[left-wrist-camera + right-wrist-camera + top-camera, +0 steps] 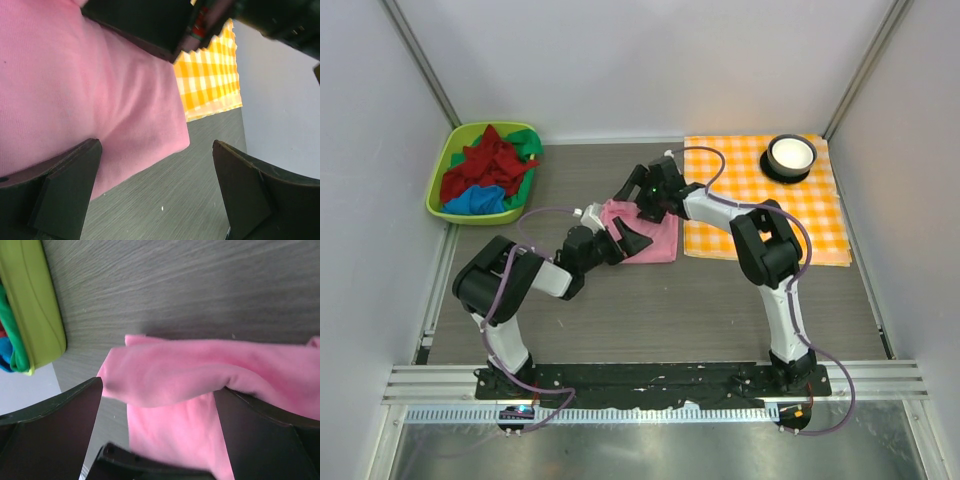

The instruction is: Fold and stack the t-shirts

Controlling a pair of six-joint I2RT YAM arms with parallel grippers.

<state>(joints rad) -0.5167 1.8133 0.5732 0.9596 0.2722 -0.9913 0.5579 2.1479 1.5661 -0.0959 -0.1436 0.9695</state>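
While both arms reach over the middle of the table, my left gripper (156, 175) and right gripper (157, 410) stand with jaws spread wide, pinching nothing. The light pink t-shirt (660, 243) lies beneath them on the grey wood-grain table (720, 300), just beside the orange-and-white checked cloth (810, 215). The dark red, green and blue t-shirts (485, 170) are heaped in the green tray (438, 193) at the far left corner. Plain white walls (640, 60) enclose the table.
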